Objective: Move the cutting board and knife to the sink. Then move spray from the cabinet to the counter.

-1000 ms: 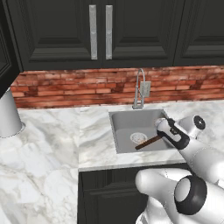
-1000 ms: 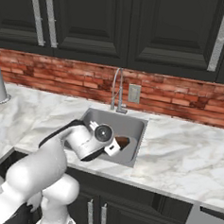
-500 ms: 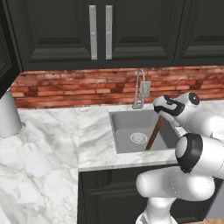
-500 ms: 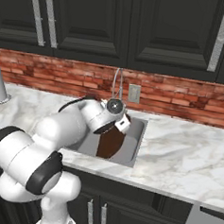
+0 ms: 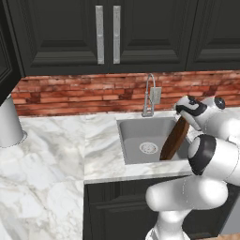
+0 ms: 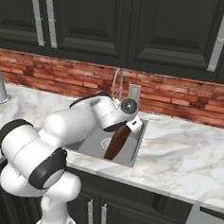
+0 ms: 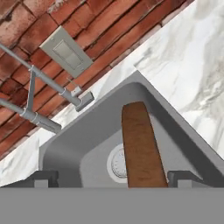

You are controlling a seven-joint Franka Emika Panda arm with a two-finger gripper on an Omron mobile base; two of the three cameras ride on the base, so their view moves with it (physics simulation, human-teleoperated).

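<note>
The brown cutting board (image 5: 173, 140) stands steeply tilted inside the sink (image 5: 132, 140), its top end leaning at the right rim. My gripper (image 5: 184, 117) hovers just above that top end, open and holding nothing. From the right the cutting board (image 6: 117, 142) leans below the gripper (image 6: 132, 123) in the sink (image 6: 90, 142). In the hand view the cutting board (image 7: 141, 144) runs down between my spread fingertips (image 7: 43, 177), with the sink (image 7: 74, 146) drain behind it. The knife and the spray are out of view. The dark cabinet (image 5: 105, 33) doors above the counter (image 5: 47, 159) are closed.
A curved faucet (image 5: 149, 93) rises behind the sink against the red brick wall. A grey canister (image 5: 8, 123) stands at the far left of the counter. A wall outlet (image 7: 65, 52) sits just right of the faucet. Wide marble counter (image 6: 186, 157) lies right of the sink.
My gripper has opened and let go of the cutting board. The hand has risen out of the basin, and the board now stands steeply against the sink's right side.
</note>
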